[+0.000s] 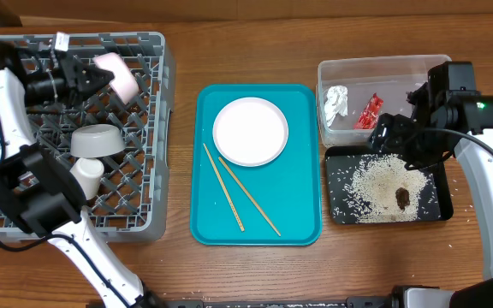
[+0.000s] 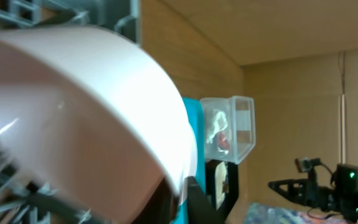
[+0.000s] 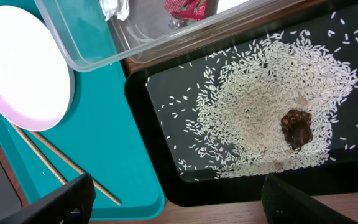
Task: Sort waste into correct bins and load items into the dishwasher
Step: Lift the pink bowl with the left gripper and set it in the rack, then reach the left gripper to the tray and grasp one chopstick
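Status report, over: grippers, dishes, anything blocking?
Left gripper shut on pink bowl over dish rack. Right gripper open above black tray. Plate, chopsticks on teal tray, not loaded. No obstruction seen.

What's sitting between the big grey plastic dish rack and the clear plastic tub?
In the overhead view, a teal rectangular tray lies between the grey dish rack and clear plastic tub, holding a round white plate and two thin wooden chopsticks.
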`<state>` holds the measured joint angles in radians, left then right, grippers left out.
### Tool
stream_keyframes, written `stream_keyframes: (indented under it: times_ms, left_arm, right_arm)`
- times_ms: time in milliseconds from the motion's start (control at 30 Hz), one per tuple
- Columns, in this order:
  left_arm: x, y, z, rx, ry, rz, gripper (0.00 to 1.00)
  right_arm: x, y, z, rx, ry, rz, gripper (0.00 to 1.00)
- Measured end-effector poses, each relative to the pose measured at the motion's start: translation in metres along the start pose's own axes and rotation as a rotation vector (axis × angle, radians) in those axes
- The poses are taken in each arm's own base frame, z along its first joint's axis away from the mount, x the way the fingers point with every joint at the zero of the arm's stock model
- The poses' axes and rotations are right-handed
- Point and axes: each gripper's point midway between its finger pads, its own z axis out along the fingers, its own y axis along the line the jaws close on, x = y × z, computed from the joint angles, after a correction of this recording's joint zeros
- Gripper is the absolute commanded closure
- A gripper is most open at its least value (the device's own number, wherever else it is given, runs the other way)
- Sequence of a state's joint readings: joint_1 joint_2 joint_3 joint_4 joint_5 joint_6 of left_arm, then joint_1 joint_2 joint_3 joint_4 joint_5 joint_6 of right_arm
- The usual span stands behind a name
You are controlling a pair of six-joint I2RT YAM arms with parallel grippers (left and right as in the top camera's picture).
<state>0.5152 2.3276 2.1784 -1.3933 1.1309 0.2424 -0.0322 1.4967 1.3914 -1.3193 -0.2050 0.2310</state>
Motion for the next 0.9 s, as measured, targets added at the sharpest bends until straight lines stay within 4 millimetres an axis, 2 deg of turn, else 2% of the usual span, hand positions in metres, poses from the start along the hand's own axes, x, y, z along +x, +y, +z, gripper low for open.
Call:
stream_keyframes:
  times_ms: [33, 100, 133, 200, 367, 500, 600, 733, 833, 900]
  left_arm:
    - [0.001, 0.006, -0.004, -0.012, -0.003, -0.016, 0.36]
    - [0.003, 0.016, -0.013, -0.031, -0.006, -0.055, 0.18]
    - [0.004, 0.021, -0.018, -0.039, -0.009, -0.074, 0.14]
    - [0.007, 0.029, -0.031, -0.050, -0.022, -0.113, 0.00]
    - [0.011, 0.040, -0.064, -0.040, -0.071, -0.181, 0.00]
    - [0.011, 0.042, -0.088, -0.048, -0.120, -0.173, 0.00]
    - [0.011, 0.028, -0.101, -0.080, -0.142, -0.134, 0.00]
    - [0.019, -0.016, -0.113, -0.171, -0.145, -0.039, 0.00]
    - [0.034, -0.051, -0.110, -0.284, -0.114, -0.004, 0.00]
    - [0.049, -0.072, -0.098, -0.367, -0.070, -0.014, 0.00]
  right_arm:
    - [0.000, 0.000, 0.000, 0.000, 0.000, 0.000, 0.13]
    - [0.000, 0.000, 0.000, 0.000, 0.000, 0.000, 0.13]
    - [0.000, 0.000, 0.000, 0.000, 0.000, 0.000, 0.13]
    - [0.000, 0.000, 0.000, 0.000, 0.000, 0.000, 0.13]
    - [0.000, 0.000, 0.000, 0.000, 0.000, 0.000, 0.13]
    - [0.000, 0.000, 0.000, 0.000, 0.000, 0.000, 0.13]
    - [0.000, 0.000, 0.000, 0.000, 0.000, 0.000, 0.13]
    - [0.000, 0.000, 0.000, 0.000, 0.001, 0.000, 0.12]
    - [0.000, 0.000, 0.000, 0.000, 0.000, 0.001, 0.12]
    - [0.000, 0.000, 0.000, 0.000, 0.001, 0.000, 0.12]
